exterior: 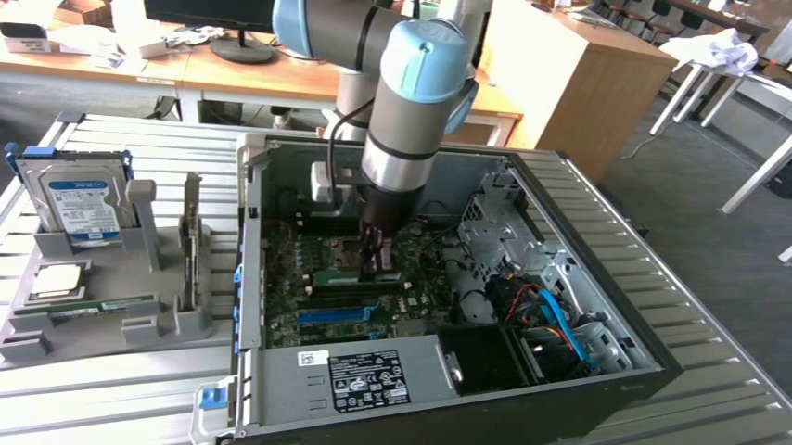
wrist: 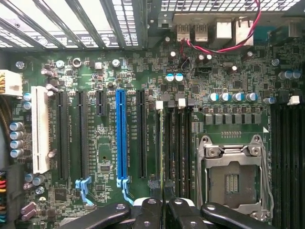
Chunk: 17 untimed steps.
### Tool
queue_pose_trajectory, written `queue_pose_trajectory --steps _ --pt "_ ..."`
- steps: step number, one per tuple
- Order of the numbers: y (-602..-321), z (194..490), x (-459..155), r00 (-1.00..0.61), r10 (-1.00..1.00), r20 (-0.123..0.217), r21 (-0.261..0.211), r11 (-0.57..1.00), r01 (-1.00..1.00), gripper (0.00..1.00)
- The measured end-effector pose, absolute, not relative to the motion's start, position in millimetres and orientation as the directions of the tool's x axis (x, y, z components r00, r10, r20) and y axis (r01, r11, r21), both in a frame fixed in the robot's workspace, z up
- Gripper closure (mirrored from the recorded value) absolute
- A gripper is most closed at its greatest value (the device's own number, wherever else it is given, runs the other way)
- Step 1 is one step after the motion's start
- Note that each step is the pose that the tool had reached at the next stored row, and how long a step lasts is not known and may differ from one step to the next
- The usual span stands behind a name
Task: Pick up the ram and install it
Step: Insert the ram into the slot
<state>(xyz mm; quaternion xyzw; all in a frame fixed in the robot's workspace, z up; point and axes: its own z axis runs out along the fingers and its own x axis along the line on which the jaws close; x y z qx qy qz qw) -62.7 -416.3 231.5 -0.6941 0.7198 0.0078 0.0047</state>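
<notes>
Surface (exterior: 693, 306): grey slatted metal. Behind it we see wooden desks, a monitor foot and white-legged furniture on a grey floor at the exterior view's right.

The ram (exterior: 349, 276) is a long, thin green stick standing on its long edge, low over the motherboard (exterior: 291, 311) in the middle of the case. We can't make out its chips or label. The gripper (exterior: 378, 264) comes straight down on it, fingers (wrist: 147, 212) pinched nearly together with the ram clamped between them. We can't tell whether it is fully seated.

The open PC case (exterior: 619, 320) lies on its side. In it we see the motherboard, a power supply (exterior: 359, 375) with a black label, a drive cage (exterior: 489, 232) and blue cables (exterior: 559, 320). From the wrist we see a blue slot (wrist: 121, 138), a white slot (wrist: 40, 129), dark memory slots (wrist: 178, 143) and a CPU socket (wrist: 233, 179) with its metal frame.

A grey holder (exterior: 148, 320) sits at the exterior view's left, just beside the case. It holds an upright blue-labelled hard drive (exterior: 84, 209), a square silver processor chip (exterior: 56, 283) and a second green stick (exterior: 93, 307) lying in its slot.
</notes>
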Motion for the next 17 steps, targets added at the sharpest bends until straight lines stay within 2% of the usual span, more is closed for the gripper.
queue_pose_trajectory --steps 17 --pt "-415.8 222.9 -63.2 -0.037 -0.999 -0.013 0.005 0.037 -0.999 0.87"
